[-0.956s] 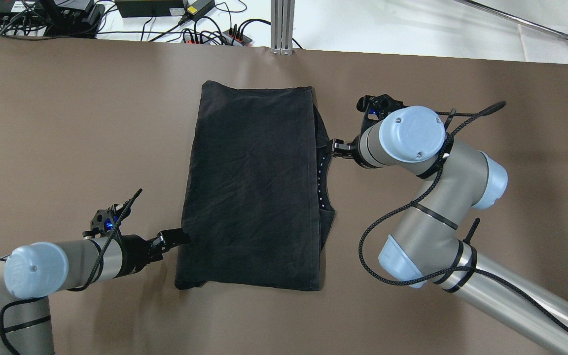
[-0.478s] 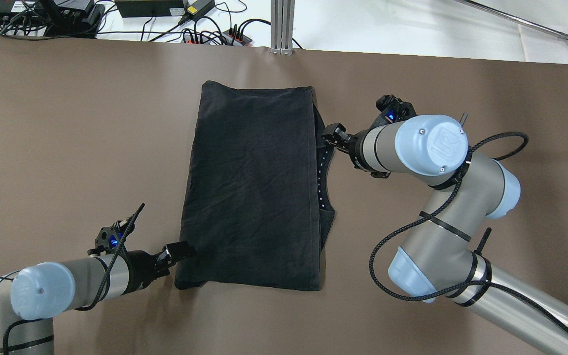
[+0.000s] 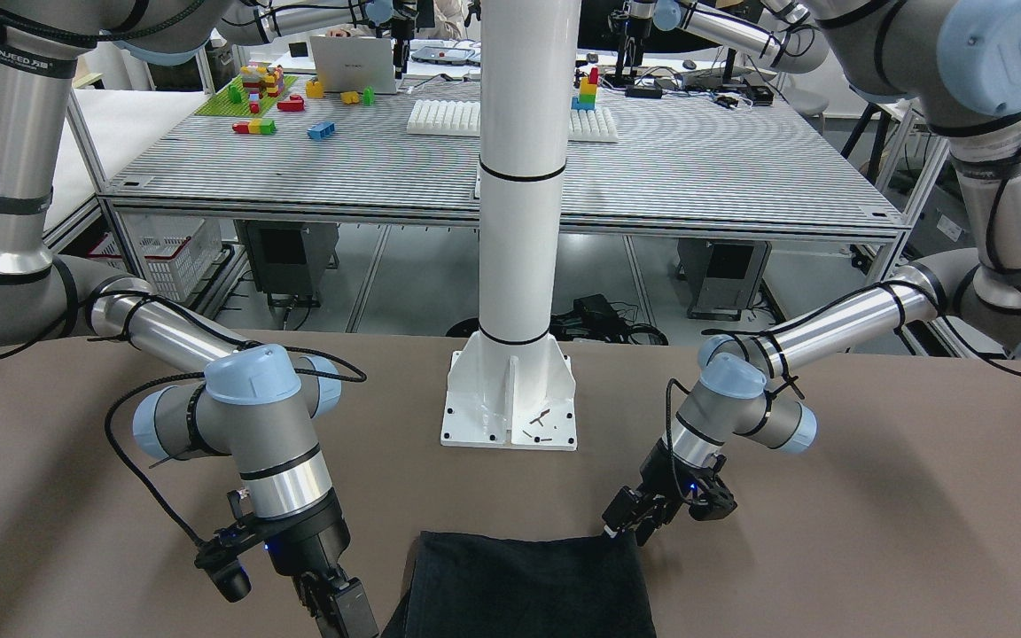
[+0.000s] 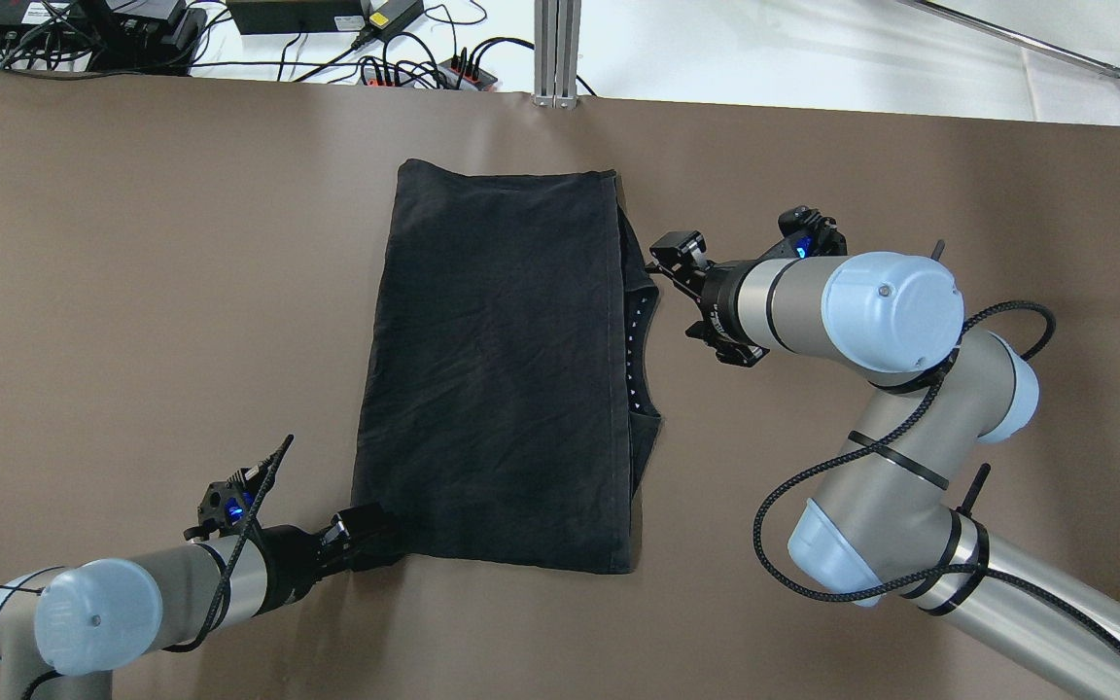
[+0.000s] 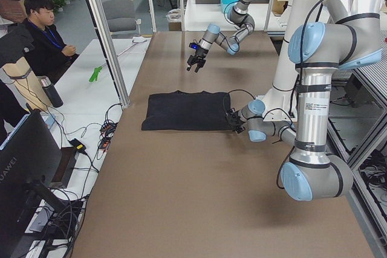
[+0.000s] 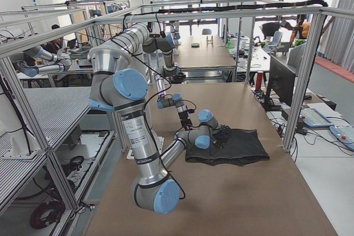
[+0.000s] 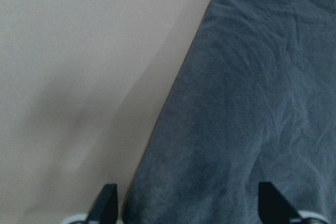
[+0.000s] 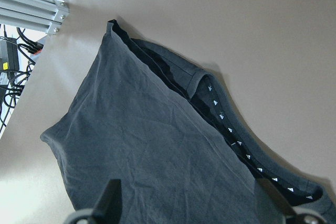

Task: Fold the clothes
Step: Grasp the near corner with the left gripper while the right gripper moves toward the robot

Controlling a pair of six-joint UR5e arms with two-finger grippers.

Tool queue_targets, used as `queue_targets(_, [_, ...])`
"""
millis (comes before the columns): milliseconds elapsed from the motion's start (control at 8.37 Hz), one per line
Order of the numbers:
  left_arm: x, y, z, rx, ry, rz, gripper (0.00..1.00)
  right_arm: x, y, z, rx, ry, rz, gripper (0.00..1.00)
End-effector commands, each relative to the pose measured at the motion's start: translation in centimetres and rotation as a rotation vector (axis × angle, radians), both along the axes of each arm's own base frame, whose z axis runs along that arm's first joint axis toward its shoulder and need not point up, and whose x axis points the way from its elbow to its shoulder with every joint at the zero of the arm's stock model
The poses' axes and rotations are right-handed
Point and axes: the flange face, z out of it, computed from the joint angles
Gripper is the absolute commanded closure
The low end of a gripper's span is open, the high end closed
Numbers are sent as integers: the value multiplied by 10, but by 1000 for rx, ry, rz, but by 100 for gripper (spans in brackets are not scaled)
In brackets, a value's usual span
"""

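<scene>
Front view: black garment lies flat on tabletop, both arms bent low at its sides. Overhead: left pincer at near-left corner; right pincer hovers just beside collar edge. Wrist cams: both pincers' fingers apart, left straddling cloth edge.

Open brown table extends left and right of the black garment; right arm overhangs the right side; 1 aluminium post and cables line the far edge; white pedestal stands at the near edge.
</scene>
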Motion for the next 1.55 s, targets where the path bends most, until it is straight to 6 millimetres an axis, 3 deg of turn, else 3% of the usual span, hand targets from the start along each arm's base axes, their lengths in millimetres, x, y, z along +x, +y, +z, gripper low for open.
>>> queue_targets(0, [-4, -2, -5, 2, 12, -41, 14, 1, -1, 3, -16, -11, 22, 10])
queue_targets(478, [-8, -1, 6, -22, 0, -56, 29, -13, 8, 4, -6, -1, 24, 10])
queue_targets(717, [-2, 10, 5, -21, 3, -33, 46, -13, 8, 4, -6, -1, 24, 9])
queue_targets(836, [1, 14, 2, -20, 8, -25, 56, -13, 8, 4, -6, -1, 24, 9])
queue_targets(1075, [0, 13, 5, -20, 2, -28, 100, -17, 10, 10, -5, 15, 41, 9])
queue_targets(1314, [0, 13, 4, -17, 3, -27, 100, -38, 27, 13, -5, 36, 42, 11])
queue_targets(1434, [0, 13, 5, -13, -1, -27, 100, -52, 41, 26, -17, 55, 9, 11])
